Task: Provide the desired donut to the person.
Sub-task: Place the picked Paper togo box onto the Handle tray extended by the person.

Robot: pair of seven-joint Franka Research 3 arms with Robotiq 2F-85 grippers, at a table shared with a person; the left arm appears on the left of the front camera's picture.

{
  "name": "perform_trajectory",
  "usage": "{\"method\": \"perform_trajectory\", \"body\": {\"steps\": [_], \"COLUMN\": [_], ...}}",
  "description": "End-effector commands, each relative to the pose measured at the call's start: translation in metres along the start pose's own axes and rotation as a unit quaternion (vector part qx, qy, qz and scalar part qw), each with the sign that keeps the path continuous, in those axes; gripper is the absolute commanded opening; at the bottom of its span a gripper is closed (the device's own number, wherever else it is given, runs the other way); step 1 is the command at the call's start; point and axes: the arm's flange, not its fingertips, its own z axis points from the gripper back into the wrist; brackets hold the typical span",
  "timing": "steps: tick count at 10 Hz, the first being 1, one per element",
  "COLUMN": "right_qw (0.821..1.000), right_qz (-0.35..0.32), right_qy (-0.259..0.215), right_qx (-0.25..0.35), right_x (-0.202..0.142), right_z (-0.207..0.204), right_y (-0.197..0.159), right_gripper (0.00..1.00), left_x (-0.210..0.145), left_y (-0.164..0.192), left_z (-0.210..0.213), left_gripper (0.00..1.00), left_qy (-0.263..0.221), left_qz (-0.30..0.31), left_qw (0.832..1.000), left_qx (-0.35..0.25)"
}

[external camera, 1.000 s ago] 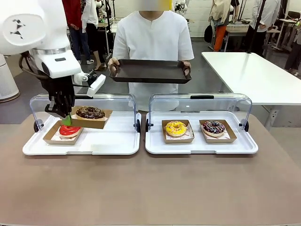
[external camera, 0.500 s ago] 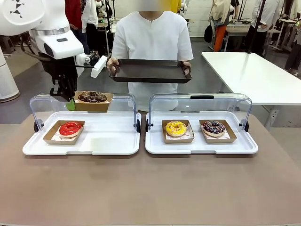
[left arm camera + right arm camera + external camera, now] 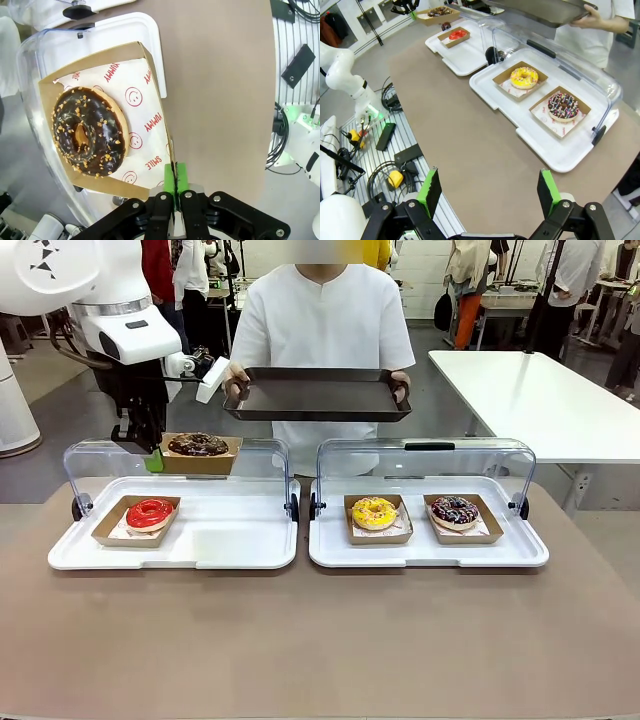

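Left pincer (image 3: pixel 152 457): clamped tight on the edge of a cardboard box (image 3: pixel 205 466), which it holds above the left white tray (image 3: pixel 170 562).
Chocolate donut (image 3: pixel 198 444): in that box, near the person's (image 3: pixel 325 320) dark tray (image 3: pixel 318 398).
Right pincer (image 3: pixel 487 185): wide apart, empty, over the tabletop (image 3: pixel 485 150).

The left arm (image 3: pixel 115 325) is glossy white, with a black marking (image 3: pixel 38 258) and a dark cable (image 3: pixel 62 348) above the claw. The left gripper (image 3: pixel 176 176) is black, with silver screws (image 3: pixel 132 205) behind green pads (image 3: pixel 183 175); the right gripper (image 3: pixel 488 189) matches. The person (image 3: pixel 325 330) wears a white short-sleeved shirt (image 3: pixel 330 310).
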Motion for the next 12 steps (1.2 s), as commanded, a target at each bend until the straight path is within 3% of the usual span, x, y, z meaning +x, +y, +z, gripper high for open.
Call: {"method": "perform_trajectory", "body": {"steps": [1,10,12], "right_qw": [1.0,1.0,1.0], "right_qz": [0.006,0.006,0.006], "right_qy": [-0.015,-0.015,-0.015], "right_qx": [0.006,0.006,0.006], "right_x": [0.002,0.002,0.002], "right_z": [0.0,0.0,0.0], "right_y": [-0.001,-0.001,-0.001], "right_gripper": [1.0,1.0,1.0], "left_x": [0.0,0.0,0.004], "left_y": [-0.005,-0.001,-0.003], "left_z": [0.003,0.001,0.024], "left_gripper": [0.0,0.01,0.01], "left_qy": [0.003,0.001,0.001], "left_qz": [-0.001,0.0,0.001], "left_qw": [1.0,1.0,1.0], "left_qx": [0.001,-0.001,0.015]}}
